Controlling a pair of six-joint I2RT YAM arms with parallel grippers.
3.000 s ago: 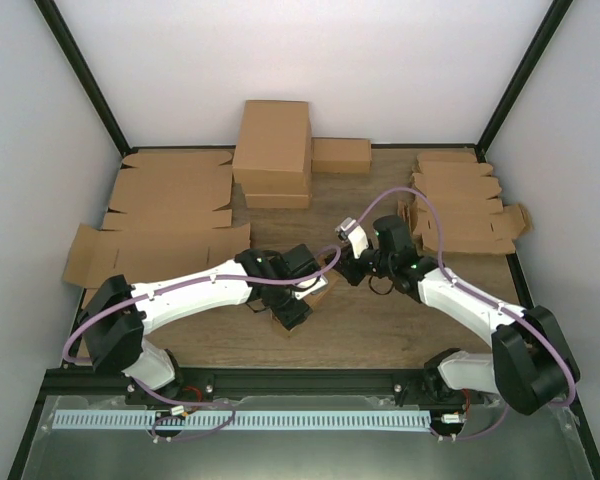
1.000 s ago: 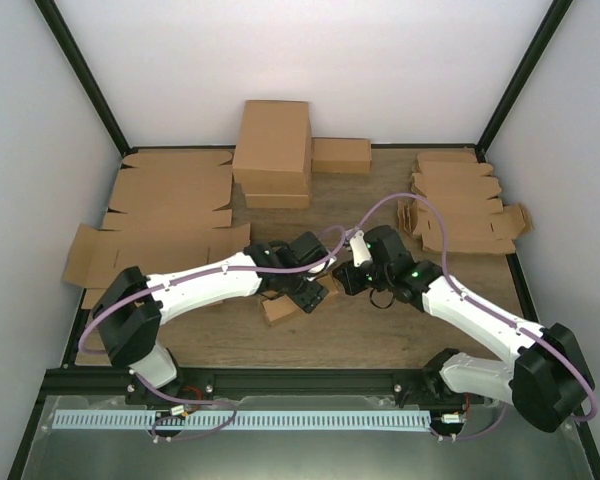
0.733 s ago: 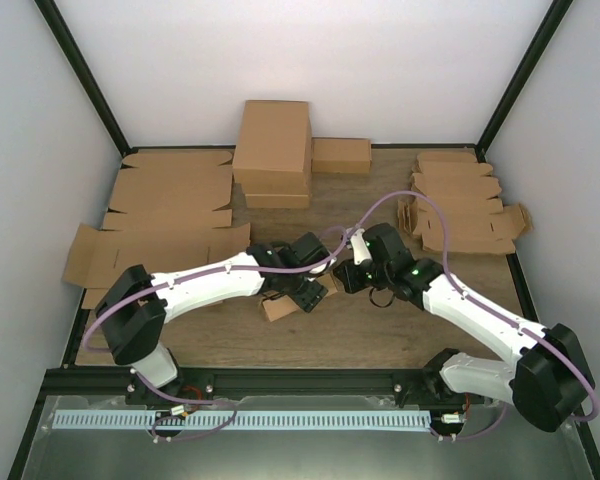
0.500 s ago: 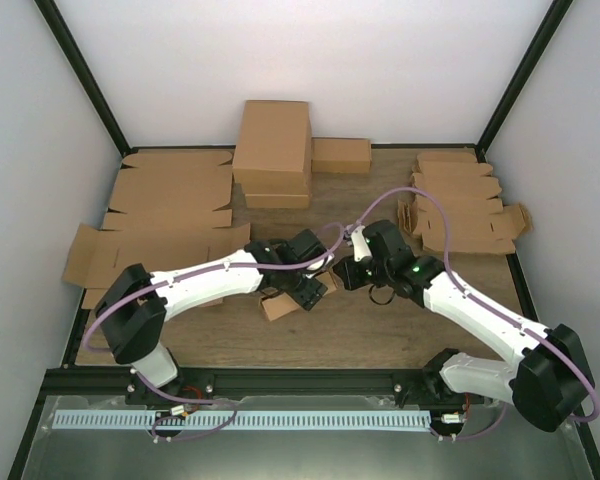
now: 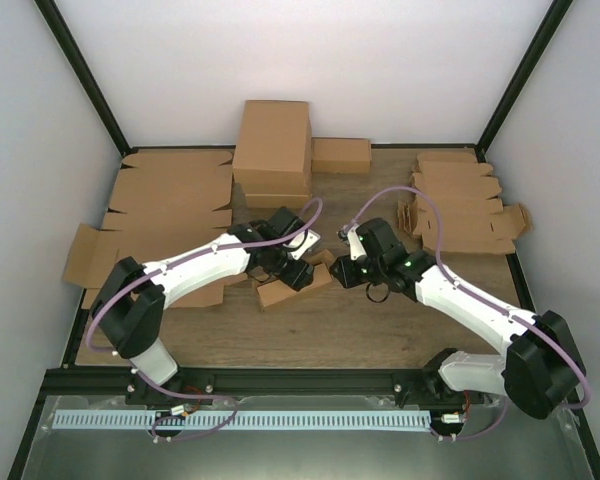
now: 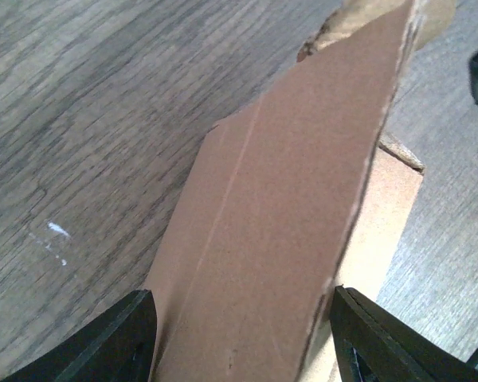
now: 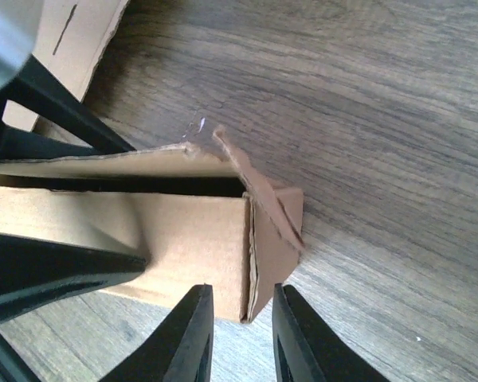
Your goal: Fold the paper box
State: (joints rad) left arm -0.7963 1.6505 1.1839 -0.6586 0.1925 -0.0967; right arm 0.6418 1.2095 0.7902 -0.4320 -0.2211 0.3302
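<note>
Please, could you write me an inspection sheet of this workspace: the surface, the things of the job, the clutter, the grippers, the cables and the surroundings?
Surface: wooden table, bare around the arms.
Job's things: box lying mid-table, partly folded, one end flap loose.
Clutter: flat sheets on the left; carton at the back; blanks stacked on the right.
Grippers: left gripper, jaws on either side of a box panel, grip unclear; right gripper, jaws slightly apart at the box's end edge.
Cables: purple cables run along both arms and loop above the wrists.
Surroundings: white walls, black frame.
</note>
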